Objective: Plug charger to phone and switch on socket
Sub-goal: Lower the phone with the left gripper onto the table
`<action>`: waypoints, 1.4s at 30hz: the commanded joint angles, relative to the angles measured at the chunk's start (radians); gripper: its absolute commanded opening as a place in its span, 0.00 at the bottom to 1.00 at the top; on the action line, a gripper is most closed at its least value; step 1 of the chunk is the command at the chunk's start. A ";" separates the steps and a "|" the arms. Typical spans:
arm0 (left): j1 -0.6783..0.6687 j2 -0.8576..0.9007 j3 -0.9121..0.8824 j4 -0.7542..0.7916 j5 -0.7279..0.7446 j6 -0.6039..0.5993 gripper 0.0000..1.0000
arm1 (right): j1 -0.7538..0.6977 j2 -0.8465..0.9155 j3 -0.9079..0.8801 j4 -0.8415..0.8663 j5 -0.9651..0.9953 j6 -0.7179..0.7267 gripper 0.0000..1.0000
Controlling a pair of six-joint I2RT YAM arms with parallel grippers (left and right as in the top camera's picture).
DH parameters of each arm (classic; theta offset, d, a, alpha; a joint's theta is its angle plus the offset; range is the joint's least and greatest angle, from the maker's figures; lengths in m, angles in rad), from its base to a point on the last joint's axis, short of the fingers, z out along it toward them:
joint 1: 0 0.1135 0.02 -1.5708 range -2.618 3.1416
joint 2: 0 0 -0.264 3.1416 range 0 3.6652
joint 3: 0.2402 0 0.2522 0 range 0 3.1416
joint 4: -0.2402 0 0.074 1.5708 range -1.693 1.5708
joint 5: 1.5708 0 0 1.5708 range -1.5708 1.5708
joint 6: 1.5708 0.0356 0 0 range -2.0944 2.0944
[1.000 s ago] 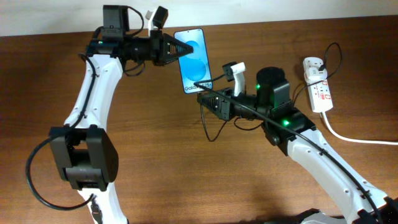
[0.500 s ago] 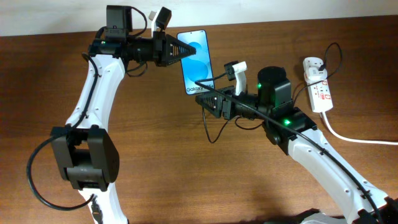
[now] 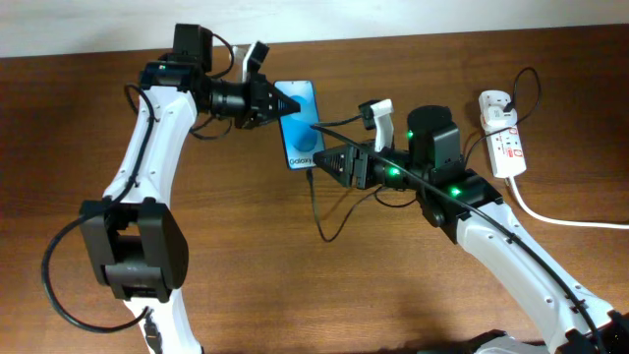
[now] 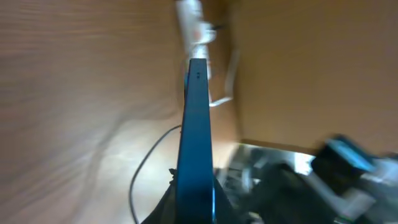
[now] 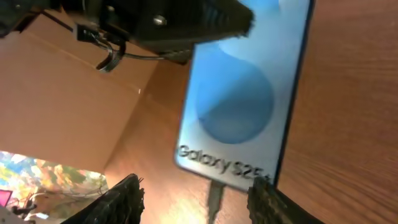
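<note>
The phone, blue screen with "Galaxy S25" text, is held off the table by my left gripper, which is shut on its top end. In the left wrist view the phone shows edge-on between the jaws. The charger's connector tip sits at the phone's bottom edge, and its thin black cable hangs down from there. My right gripper is open just below the phone, its fingers wide on either side of the connector without touching it. The white socket lies at the far right with the black plug in it.
The socket's thick white cord runs off to the right edge. The black cable loops over the brown wooden table between the arms. The socket also shows far off in the left wrist view. A pale wall borders the table's far edge.
My left gripper brought the phone down and toward the right gripper. My right gripper opened and let go of the connector, which now stays at the phone's bottom edge.
</note>
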 commanded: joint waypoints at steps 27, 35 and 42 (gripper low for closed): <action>-0.011 0.160 0.003 -0.068 -0.349 0.079 0.00 | 0.005 -0.008 0.020 -0.174 0.036 -0.036 0.59; -0.011 0.248 0.003 -0.053 -0.359 0.079 0.00 | 0.005 -0.008 0.020 -0.205 0.036 -0.060 0.60; -0.011 0.298 0.003 -0.046 -0.365 0.079 0.00 | 0.005 -0.008 0.020 -0.206 0.036 -0.060 0.60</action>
